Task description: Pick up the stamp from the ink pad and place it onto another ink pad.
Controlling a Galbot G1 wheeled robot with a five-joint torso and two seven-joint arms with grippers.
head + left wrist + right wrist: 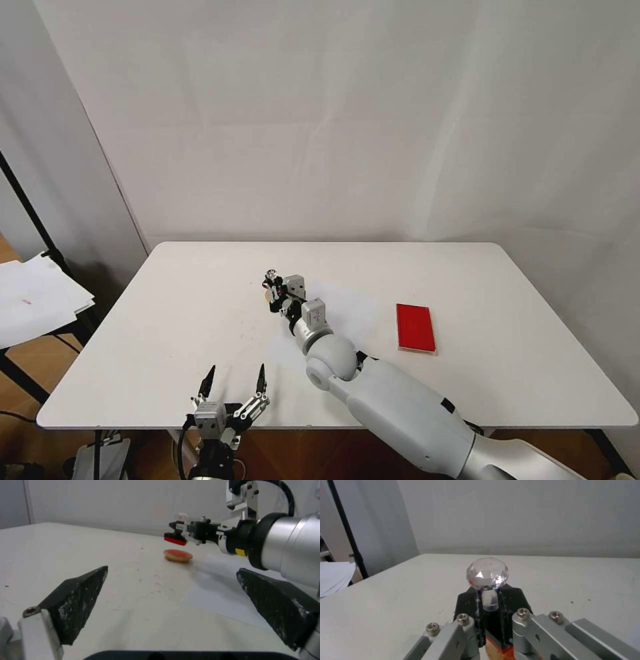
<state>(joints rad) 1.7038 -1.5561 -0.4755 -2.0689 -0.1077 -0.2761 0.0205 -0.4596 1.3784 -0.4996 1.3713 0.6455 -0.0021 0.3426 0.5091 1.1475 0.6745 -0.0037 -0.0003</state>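
The right gripper (178,533) clenches the faceted glassy-knobbed stamp (487,576) above the round tan ink pad (178,555), while the left gripper (233,387) rests with fingers released over the smooth white worktop (167,320).

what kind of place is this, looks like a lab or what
Probably a robot test setup, not a home or office: a bare white table screened by plain white backdrop panels, with little on it besides the red ink pad and round tan pad. Loose papers sit off to the robot's left.

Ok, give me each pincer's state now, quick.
Left pincer: open, holding nothing, at the table's near edge.
Right pincer: shut on the stamp, above the round ink pad.
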